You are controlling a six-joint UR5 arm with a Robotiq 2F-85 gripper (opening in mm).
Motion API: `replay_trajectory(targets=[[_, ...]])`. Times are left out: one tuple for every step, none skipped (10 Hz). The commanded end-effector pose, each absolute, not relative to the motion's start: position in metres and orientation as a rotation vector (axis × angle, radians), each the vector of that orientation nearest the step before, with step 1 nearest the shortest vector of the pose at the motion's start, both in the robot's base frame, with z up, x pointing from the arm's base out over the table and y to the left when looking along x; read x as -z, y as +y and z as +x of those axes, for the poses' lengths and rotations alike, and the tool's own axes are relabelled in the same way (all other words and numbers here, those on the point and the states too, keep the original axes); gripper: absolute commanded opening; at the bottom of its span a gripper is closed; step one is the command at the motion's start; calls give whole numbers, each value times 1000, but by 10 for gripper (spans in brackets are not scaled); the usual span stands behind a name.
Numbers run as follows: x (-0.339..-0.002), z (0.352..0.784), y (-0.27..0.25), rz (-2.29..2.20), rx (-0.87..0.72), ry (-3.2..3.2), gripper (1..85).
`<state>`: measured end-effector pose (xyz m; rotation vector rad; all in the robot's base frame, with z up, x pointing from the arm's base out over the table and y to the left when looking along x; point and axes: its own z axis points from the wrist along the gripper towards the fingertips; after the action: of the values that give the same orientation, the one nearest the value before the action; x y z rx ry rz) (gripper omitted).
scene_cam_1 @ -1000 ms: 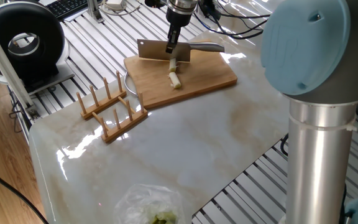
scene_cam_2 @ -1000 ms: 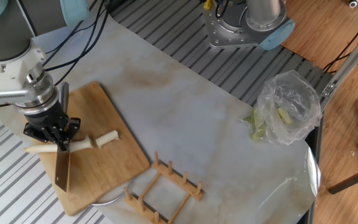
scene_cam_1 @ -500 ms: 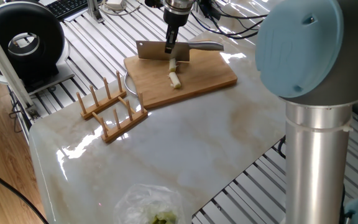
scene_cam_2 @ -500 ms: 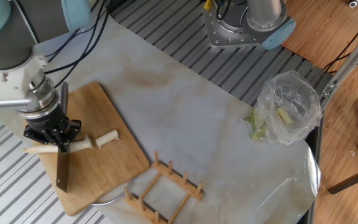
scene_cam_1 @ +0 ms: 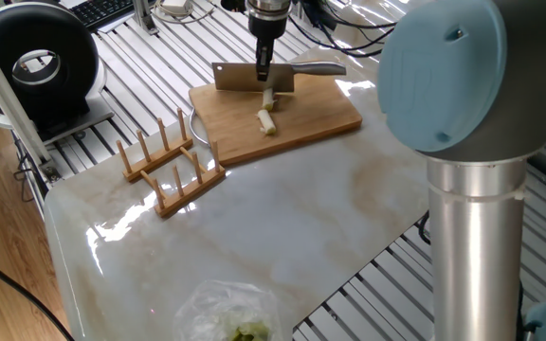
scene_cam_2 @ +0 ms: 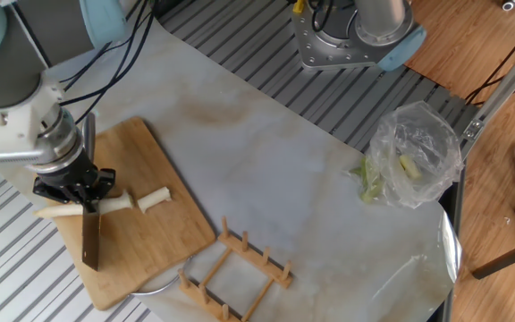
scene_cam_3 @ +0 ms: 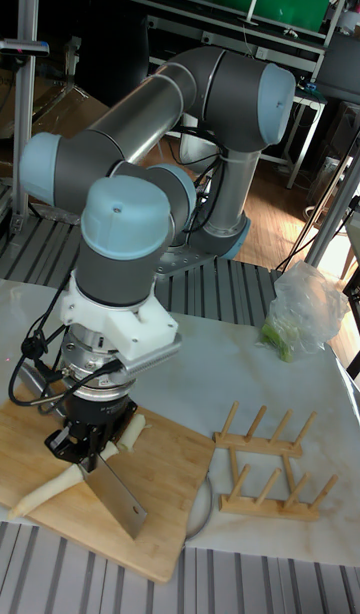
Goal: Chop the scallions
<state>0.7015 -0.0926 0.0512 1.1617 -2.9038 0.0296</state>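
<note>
My gripper [scene_cam_1: 263, 72] [scene_cam_2: 82, 191] [scene_cam_3: 84, 446] is shut on a steel cleaver [scene_cam_1: 251, 78] and holds it edge-down over the wooden cutting board [scene_cam_1: 316, 118] [scene_cam_2: 155, 237] [scene_cam_3: 165, 494]. The scallions lie across the board under the blade. A long pale stalk [scene_cam_2: 61, 212] [scene_cam_3: 42, 496] sticks out on one side of the blade. A short cut piece [scene_cam_1: 267, 121] [scene_cam_2: 154, 199] [scene_cam_3: 131, 430] lies on the other side. The blade [scene_cam_2: 90, 241] [scene_cam_3: 118, 496] stands on the stalk close to the cut end.
A wooden dish rack [scene_cam_1: 171, 163] [scene_cam_2: 236, 265] [scene_cam_3: 270, 466] stands beside the board. A clear plastic bag with green bits [scene_cam_2: 413, 154] [scene_cam_1: 231, 314] [scene_cam_3: 300, 309] lies at the table's near end. The arm's big elbow [scene_cam_1: 463, 76] fills the right foreground.
The gripper and cleaver have shifted slightly along the stalk. The arm's elbow has swung a little to the left. The cut piece has stayed put.
</note>
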Motion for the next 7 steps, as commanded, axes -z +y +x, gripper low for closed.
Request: replay_trajectory(targets=[[-50, 703, -91, 1134, -59, -2893, 13], [-52, 701, -93, 1147, -57, -2880, 13], [-55, 701, -96, 1150, -63, -2871, 13], [-55, 701, -97, 1148, -62, -2867, 13], [-55, 699, -99, 1149, -61, -2852, 13], [-56, 697, -103, 1146, -67, -2834, 13], [-55, 696, -105, 1145, -81, -2824, 13]])
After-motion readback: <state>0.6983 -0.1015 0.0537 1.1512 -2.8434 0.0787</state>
